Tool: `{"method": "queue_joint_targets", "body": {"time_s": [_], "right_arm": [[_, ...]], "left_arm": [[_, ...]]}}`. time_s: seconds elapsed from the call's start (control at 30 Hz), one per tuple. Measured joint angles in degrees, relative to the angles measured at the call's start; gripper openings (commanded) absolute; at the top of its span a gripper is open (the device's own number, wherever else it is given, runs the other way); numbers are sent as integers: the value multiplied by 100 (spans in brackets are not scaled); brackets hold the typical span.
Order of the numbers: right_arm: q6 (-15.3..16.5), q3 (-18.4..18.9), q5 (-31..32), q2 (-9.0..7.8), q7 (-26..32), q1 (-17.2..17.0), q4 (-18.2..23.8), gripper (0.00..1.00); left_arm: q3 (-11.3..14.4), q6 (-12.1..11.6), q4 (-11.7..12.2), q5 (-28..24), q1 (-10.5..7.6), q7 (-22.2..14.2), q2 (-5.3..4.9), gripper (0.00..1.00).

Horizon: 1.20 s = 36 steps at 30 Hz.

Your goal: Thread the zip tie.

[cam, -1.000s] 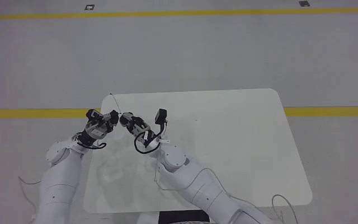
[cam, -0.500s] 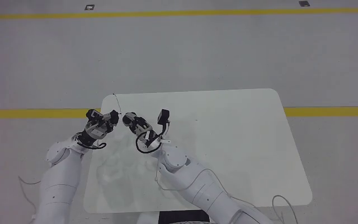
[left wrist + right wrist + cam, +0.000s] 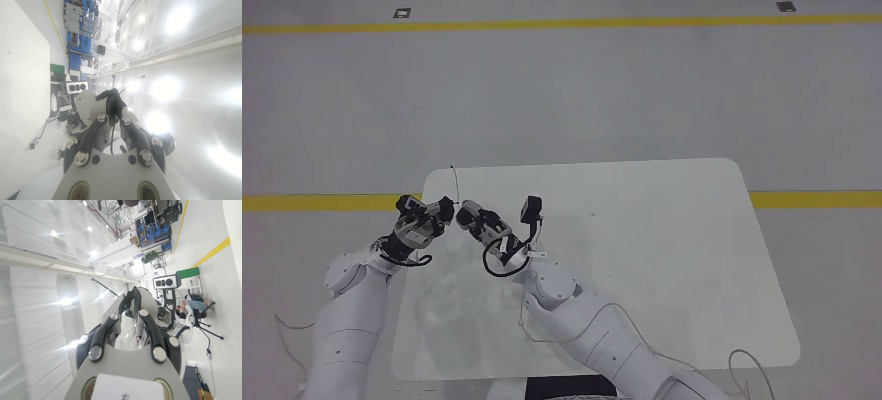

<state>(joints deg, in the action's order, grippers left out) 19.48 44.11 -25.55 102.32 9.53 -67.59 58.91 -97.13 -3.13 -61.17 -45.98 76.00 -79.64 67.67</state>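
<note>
The zip tie (image 3: 453,182) is a thin black strap that rises from between my two grippers, over the far left corner of the white table (image 3: 662,260). My left gripper (image 3: 447,208) is shut on it. In the left wrist view the strap (image 3: 132,83) runs out past the left gripper (image 3: 113,96), and another length hangs back toward the wrist. My right gripper (image 3: 464,210) faces the left one, almost touching it. In the right wrist view that gripper (image 3: 128,303) is slightly open, and the zip tie (image 3: 105,287) sticks out from its tips.
Both grippers hover close to the table's left edge (image 3: 424,200). A yellow floor line (image 3: 812,199) runs behind the table. The wide white tabletop stretches to the right of the arms.
The free end of the zip tie has swung a little to the right. The right gripper drew back slightly, then came close to the left one again.
</note>
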Motion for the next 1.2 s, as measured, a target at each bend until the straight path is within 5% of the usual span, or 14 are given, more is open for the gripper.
{"method": "queue_joint_targets", "body": {"time_s": [0.77,1.2], "right_arm": [[0,-69,-147,12,83,42,-10,14],[0,-56,-151,17,30,46,-2,2]], "left_arm": [[0,0,0,0,0,0,0,0],[0,0,0,0,0,0,0,0]]}}
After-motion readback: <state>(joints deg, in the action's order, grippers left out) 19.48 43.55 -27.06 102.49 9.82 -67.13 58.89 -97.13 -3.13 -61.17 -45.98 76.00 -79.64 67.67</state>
